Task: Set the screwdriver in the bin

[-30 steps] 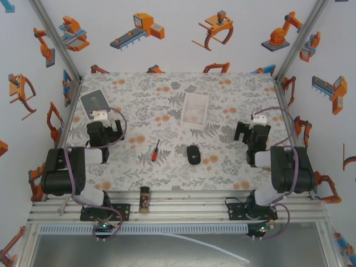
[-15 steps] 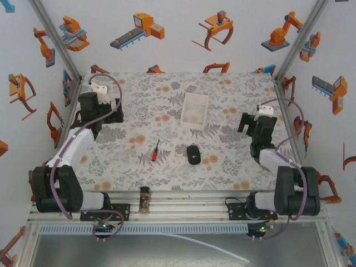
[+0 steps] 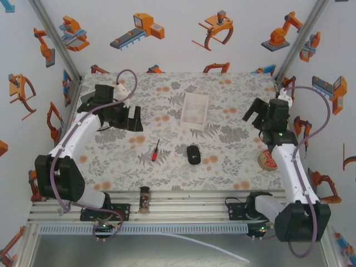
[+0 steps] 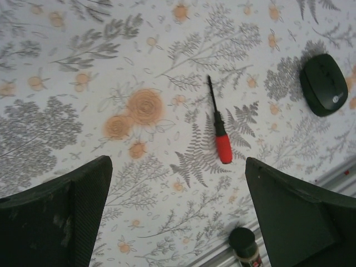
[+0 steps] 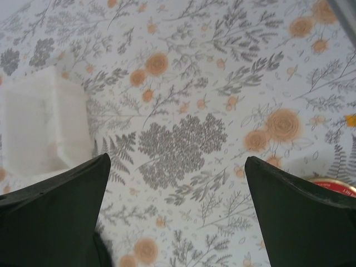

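The screwdriver [image 3: 155,151], red handle and thin black shaft, lies flat on the floral table left of centre. In the left wrist view the screwdriver [image 4: 218,125] sits ahead of the fingers, apart from them. The bin [image 3: 195,108], a whitish translucent tray, rests at the back middle; the right wrist view has the bin [image 5: 41,128] at its left edge. My left gripper [image 3: 130,118] hovers open above the table, up-left of the screwdriver, with nothing between the jaws [image 4: 178,183]. My right gripper [image 3: 255,114] is open and empty too [image 5: 175,167], right of the bin.
A black mouse [image 3: 193,154] lies just right of the screwdriver, also in the left wrist view [image 4: 324,83]. A small dark-capped bottle [image 3: 144,198] stands on the front rail [image 4: 245,247]. A round red-lidded tin [image 3: 269,160] sits near the right edge [image 5: 334,185].
Both arms have unfolded from their bases. The left gripper swung out over the table toward the middle. The right arm stretched along the right side, uncovering the round tin.
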`<control>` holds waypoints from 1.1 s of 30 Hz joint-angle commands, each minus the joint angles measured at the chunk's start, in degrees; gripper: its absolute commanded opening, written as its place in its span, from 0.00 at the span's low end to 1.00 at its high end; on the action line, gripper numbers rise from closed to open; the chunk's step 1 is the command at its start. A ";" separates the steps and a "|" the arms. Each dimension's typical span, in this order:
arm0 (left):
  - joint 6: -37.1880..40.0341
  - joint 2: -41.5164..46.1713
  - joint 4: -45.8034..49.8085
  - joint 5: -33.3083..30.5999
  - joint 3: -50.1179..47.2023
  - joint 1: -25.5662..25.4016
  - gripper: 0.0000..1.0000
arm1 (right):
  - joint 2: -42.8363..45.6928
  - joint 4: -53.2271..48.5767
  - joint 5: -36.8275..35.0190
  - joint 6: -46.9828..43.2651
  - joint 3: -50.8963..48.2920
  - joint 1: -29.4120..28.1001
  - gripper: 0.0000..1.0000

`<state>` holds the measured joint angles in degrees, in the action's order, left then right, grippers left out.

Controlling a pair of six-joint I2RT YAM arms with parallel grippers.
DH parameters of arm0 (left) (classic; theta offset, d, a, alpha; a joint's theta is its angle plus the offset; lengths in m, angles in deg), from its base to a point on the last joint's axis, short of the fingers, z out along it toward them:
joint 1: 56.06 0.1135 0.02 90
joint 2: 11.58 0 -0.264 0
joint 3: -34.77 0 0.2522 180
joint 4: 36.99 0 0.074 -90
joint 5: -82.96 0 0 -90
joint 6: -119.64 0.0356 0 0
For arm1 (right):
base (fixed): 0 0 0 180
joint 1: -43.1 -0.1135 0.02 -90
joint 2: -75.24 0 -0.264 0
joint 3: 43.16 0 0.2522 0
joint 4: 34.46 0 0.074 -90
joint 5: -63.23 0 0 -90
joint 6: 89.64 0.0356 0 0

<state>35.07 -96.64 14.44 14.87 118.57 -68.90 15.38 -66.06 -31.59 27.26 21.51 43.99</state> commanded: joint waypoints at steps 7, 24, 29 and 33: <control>-2.25 -3.98 1.38 -12.20 -1.92 -11.62 0.97 | -1.33 -9.96 9.33 2.05 -0.40 -2.36 0.99; -13.86 -9.79 -4.96 -23.92 -6.16 -23.39 0.98 | -4.90 -4.83 7.03 6.16 -1.90 -7.96 0.99; -16.41 -9.89 -6.07 -26.13 -7.88 -24.45 0.97 | -5.45 -4.15 6.80 6.49 -2.63 -8.62 0.98; -17.58 -9.60 -6.77 -26.42 -9.50 -24.99 0.96 | -5.03 -3.55 6.49 7.00 -3.66 -8.82 0.98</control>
<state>20.30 -106.61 8.43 -9.83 110.33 -93.23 9.99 -70.85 -24.44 32.94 18.80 35.68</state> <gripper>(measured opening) 0.965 0.983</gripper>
